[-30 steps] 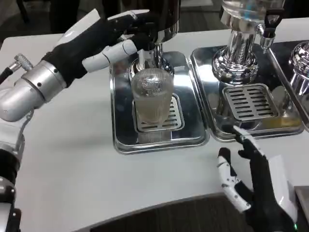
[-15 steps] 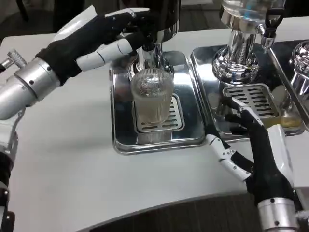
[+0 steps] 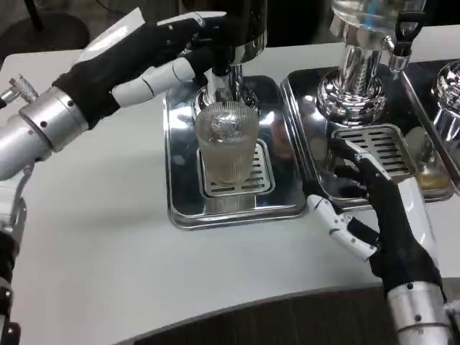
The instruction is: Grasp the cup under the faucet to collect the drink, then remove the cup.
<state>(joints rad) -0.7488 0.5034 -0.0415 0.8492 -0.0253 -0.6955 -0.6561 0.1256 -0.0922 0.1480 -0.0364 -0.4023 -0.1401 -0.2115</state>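
White table with three steel drip trays and drink dispensers; cup seen under the left faucet.
Nearest, on the right, the right hand is held spread wide with nothing in it, its fingers reaching over the near-left edge of the middle drip tray. Left of it, the left drip tray is seen on the table, and the ribbed clear cup is stood upright on that tray's slotted grate, directly below the faucet of the dark dispenser. Farther back, the left hand is stretched in from the left, fingers laid on the faucet above the cup; whether the tap is gripped cannot be told. At far right, a second chrome dispenser is seen on the right tray.
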